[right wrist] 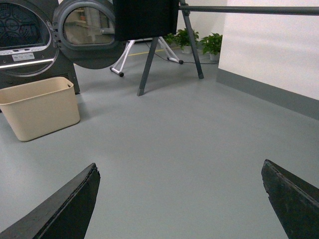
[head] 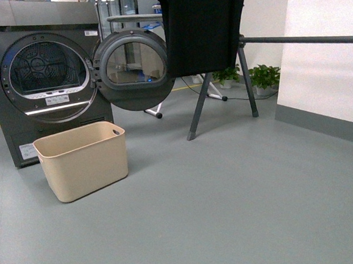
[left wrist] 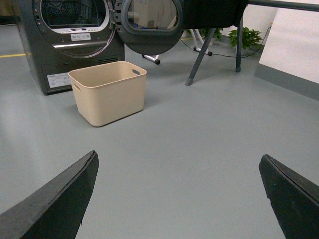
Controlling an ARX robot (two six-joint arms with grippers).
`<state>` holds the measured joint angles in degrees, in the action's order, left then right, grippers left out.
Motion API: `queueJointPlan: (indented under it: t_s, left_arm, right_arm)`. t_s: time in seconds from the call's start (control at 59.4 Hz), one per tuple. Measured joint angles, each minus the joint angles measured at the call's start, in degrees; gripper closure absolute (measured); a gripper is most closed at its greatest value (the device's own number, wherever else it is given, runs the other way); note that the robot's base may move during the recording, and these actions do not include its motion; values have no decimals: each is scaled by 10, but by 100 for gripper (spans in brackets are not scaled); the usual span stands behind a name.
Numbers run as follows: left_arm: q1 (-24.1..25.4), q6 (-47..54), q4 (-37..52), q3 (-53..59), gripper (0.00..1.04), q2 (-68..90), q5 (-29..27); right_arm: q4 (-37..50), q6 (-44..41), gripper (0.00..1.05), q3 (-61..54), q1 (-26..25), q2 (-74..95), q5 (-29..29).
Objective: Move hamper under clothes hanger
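Pincers first: in the left wrist view my left pincer (left wrist: 178,157) stands spread wide, its two dark fingers (left wrist: 60,199) far apart with nothing but bare grey floor (head: 231,201) between them. The right pincer (right wrist: 179,165) is the same in its own wrist view, splayed wide and holding nothing. Neither arm shows in the front view.

Beyond them, on the left side of the front view, the hamper (head: 84,160) stands upright on the floor, right in front of the dryer (head: 43,75). I see nothing inside it, and an oval handle cut-out shows near its rim. It looks very close to the dryer's front panel, though I cannot tell whether the two touch. The dryer's round door (head: 134,71) hangs open just above and behind the hamper's right end.

Farther back and to the right stands the clothes hanger (head: 304,39), its bar running off to the right along a white wall (head: 331,77). A black garment (head: 202,26) hangs from the bar above the splayed legs. The hamper sits well apart from the nearest leg, to its left, not beneath the bar. Potted plants (head: 264,76) sit against the far wall.
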<state>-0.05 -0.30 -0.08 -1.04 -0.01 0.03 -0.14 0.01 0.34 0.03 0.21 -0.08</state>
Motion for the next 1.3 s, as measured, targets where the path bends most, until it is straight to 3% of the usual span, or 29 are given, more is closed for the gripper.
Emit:
queueJointPlan:
  t_s: [1.297]
  left_arm:
    - [0,0,0,0,7,0,0]
  right_arm:
    - [0,0,8,0,0,0,0]
